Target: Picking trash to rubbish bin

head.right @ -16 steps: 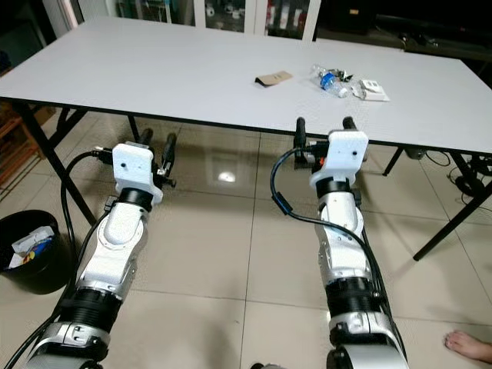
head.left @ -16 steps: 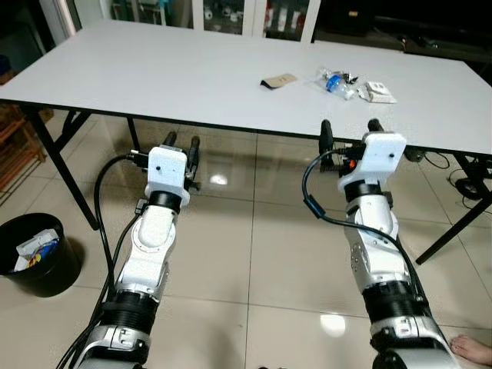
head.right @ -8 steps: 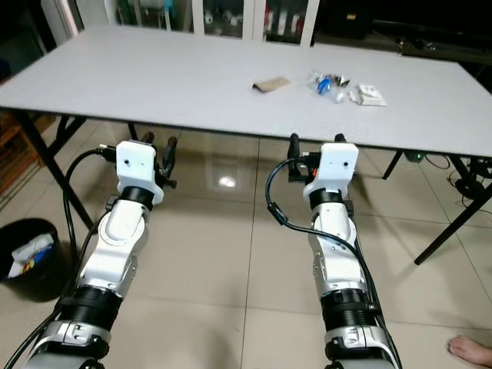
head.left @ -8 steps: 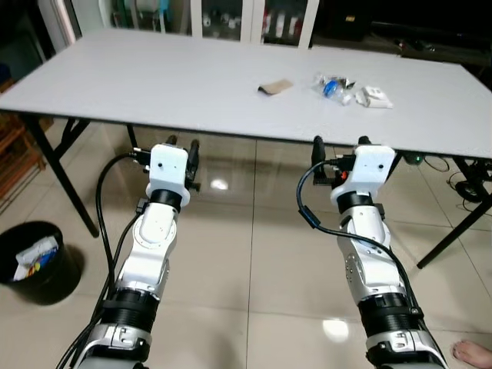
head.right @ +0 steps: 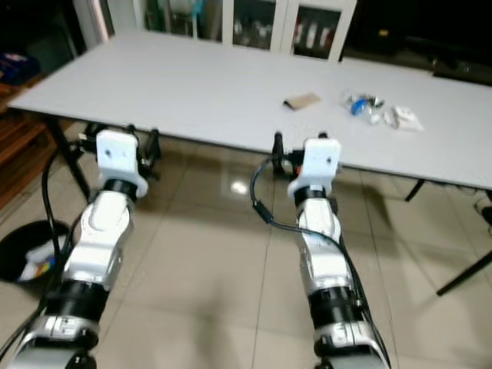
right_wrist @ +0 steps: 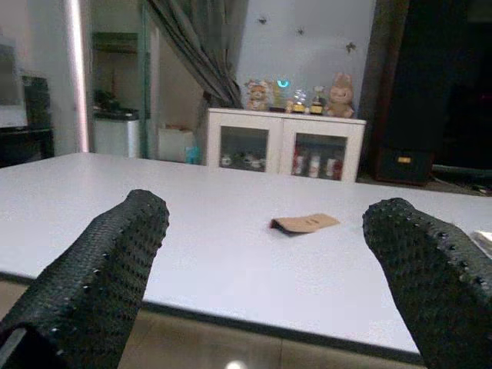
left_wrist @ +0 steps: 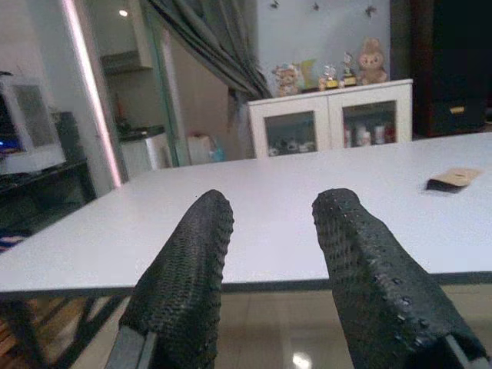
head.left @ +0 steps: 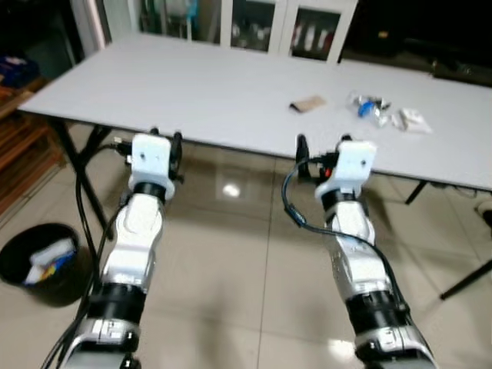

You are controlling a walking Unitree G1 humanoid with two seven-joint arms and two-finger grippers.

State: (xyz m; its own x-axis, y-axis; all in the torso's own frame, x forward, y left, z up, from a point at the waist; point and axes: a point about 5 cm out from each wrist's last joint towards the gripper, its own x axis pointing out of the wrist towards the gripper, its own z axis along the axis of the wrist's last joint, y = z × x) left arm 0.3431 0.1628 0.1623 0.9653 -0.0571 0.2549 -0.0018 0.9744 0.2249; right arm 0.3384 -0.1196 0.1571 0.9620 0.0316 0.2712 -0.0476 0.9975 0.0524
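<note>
Both arms reach forward toward the near edge of a white table (head.left: 192,92). The left tool (head.left: 164,143) is at the table's front edge with its two black fingers (left_wrist: 188,284) slightly apart and nothing between them. The right tool (head.left: 323,146) is also at the front edge, its fingers (right_wrist: 104,269) spread wide and empty.

The trash lies on the table top, beyond the right tool and a little to its right. Nearest is a small brown paper packet (head.left: 308,104), straight ahead of the right tool's open gap in its wrist view (right_wrist: 305,223). Further right of it is a clear plastic bottle with a blue bit (head.left: 367,107), and just beside that a white crumpled wrapper (head.left: 410,119). All three are well apart from both tools.

A black rubbish bin (head.left: 42,261) stands on the tiled floor (head.left: 231,269), behind and to the left of the left tool, with white and blue scraps already inside. White glass-fronted cabinets (head.left: 254,27) stand beyond the far side of the table.
</note>
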